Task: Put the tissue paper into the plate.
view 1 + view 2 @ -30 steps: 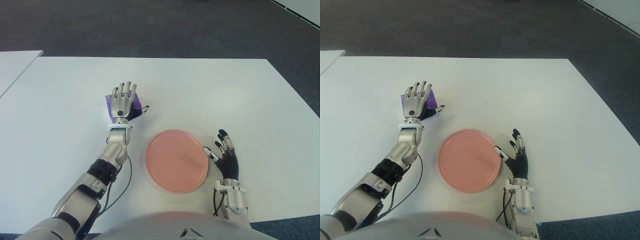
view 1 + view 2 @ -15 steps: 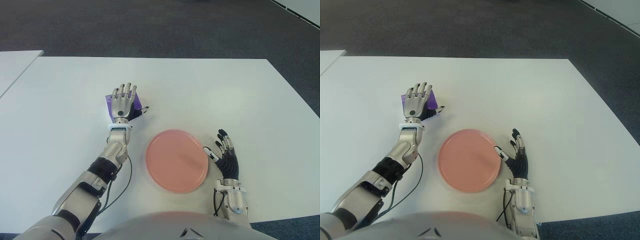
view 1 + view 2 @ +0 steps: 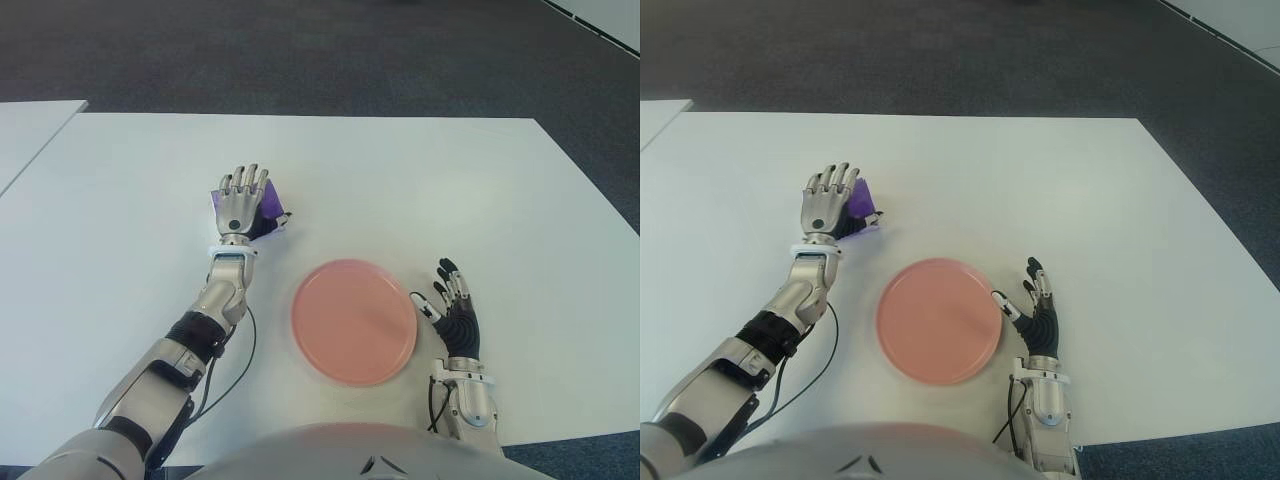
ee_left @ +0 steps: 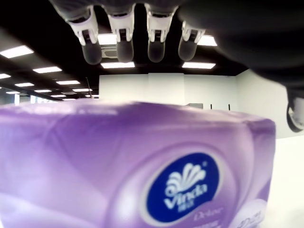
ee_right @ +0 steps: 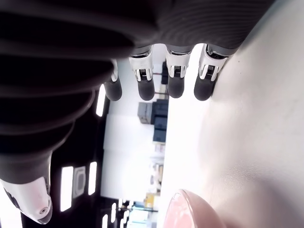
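Now, starting on the left: the left hand (image 3: 239,203) is out over the white table (image 3: 480,190), placed directly above the tissue pack (image 3: 270,205), a purple soft pack whose edge peeks out from beneath the palm on the plate side. The wrist camera gives the close look: the pack (image 4: 137,166) fills the lower view, logo facing the camera, and the fingers (image 4: 121,33) hang straight out above it, extended and not wrapped around anything. So the hand is spread over the pack with no grip yet; whether the palm is pressing on the wrapper, I can't tell.

Moving across, the pink plate (image 3: 354,320) sits near the robot's body, with nothing in it, a little apart from the pack and nearer than it. Further right, the right hand (image 3: 454,322) shows just beside the plate's right rim, fingers loosely extended, holding nothing. It looks idle.

By my reading, this is the grasping step, with the carry and the drop not yet done. The next move calls for the fingers and thumb to curl around the pack's sides firmly, since that slick wrapper looks liable to slide or squash, then a lift and a short swing toward the plate's centre.
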You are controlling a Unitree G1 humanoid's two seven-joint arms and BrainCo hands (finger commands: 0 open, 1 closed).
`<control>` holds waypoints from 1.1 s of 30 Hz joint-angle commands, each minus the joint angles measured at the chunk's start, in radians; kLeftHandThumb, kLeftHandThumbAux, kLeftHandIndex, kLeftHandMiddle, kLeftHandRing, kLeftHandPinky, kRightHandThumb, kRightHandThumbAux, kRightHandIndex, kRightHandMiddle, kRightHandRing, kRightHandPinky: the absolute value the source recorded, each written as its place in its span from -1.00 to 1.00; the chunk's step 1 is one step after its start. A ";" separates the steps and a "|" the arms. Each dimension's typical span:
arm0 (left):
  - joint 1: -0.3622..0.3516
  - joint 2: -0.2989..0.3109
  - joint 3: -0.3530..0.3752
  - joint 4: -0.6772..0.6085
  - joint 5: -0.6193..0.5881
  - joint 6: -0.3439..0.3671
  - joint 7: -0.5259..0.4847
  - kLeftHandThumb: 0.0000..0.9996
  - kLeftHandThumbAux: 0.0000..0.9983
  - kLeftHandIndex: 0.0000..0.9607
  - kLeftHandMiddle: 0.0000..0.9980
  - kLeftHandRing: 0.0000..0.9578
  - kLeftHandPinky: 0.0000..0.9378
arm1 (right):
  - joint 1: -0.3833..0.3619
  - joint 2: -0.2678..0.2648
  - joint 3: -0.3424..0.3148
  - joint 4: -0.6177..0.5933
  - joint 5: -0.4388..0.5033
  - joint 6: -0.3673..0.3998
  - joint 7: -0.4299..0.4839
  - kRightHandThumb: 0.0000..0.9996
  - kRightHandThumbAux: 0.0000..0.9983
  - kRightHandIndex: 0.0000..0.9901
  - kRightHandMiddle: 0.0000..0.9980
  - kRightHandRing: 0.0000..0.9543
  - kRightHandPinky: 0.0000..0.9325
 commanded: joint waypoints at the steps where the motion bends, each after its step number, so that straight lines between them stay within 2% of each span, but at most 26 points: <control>1: 0.000 -0.015 0.003 0.020 -0.018 0.040 -0.024 -0.72 -0.40 -0.82 -0.98 -1.00 -0.95 | 0.032 0.000 -0.008 0.054 0.011 0.070 0.007 -0.81 0.31 -0.95 -0.89 -0.95 -1.00; 15: -0.005 -0.040 -0.001 0.010 -0.045 0.096 -0.051 -0.72 -0.41 -0.78 -0.94 -1.00 -0.96 | 0.029 0.008 -0.014 0.062 0.013 0.057 0.003 -0.82 0.27 -0.94 -0.89 -0.97 -1.00; 33: -0.029 -0.069 0.004 0.046 -0.069 0.133 -0.038 -0.71 -0.41 -0.76 -0.93 -0.99 -0.94 | 0.030 0.014 -0.016 0.065 0.024 0.045 0.006 -0.79 0.26 -0.93 -0.88 -0.95 -1.00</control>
